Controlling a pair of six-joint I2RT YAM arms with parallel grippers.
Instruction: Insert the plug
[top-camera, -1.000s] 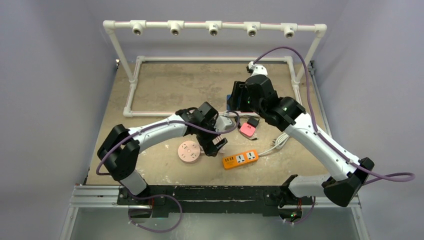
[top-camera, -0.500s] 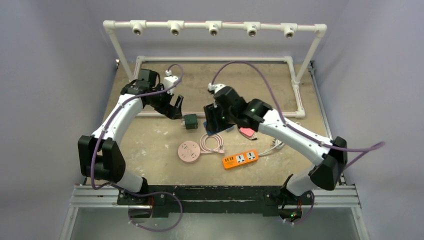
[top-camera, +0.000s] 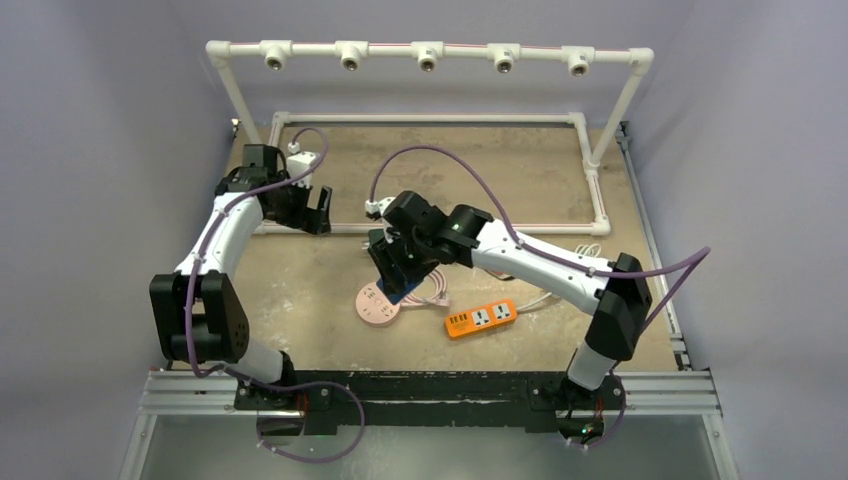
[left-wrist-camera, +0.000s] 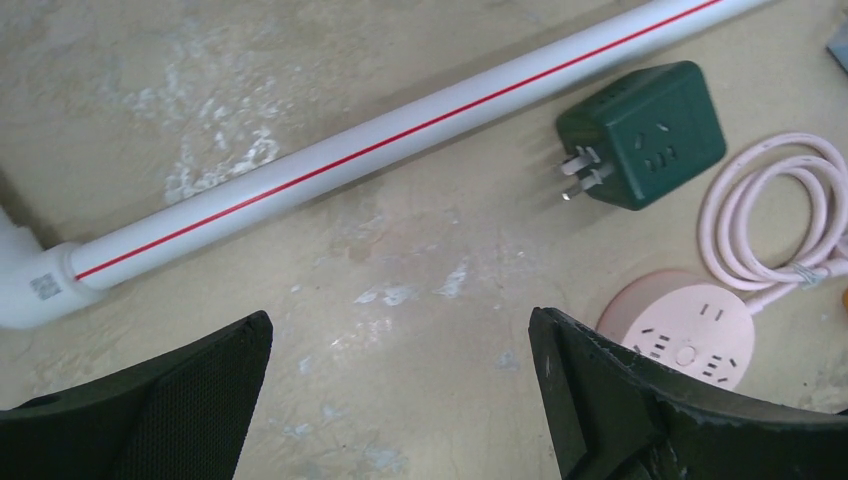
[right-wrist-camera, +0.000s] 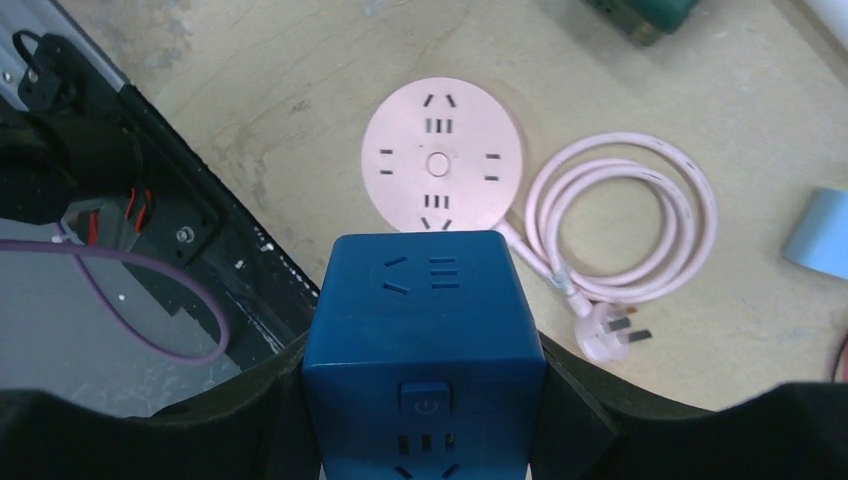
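Right end effector grips the blue cube adapter.

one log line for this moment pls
right pincer: holds blue cube socket, near pink round socket | left pincer: open, empty

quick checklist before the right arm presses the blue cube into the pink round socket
1. Grip on the blue cube: ok. The right gripper clamps it on both sides.
2. Cube lined up over the pink round socket: cannot tell. The wrist view shows the socket just ahead of the cube.
3. Prongs facing the socket: cannot tell. That face is hidden.
4. Socket face free: ok. The coiled pink cable lies beside it, not on it.
5. Left gripper out of the way: ok. It is open and empty, by the white pipe.
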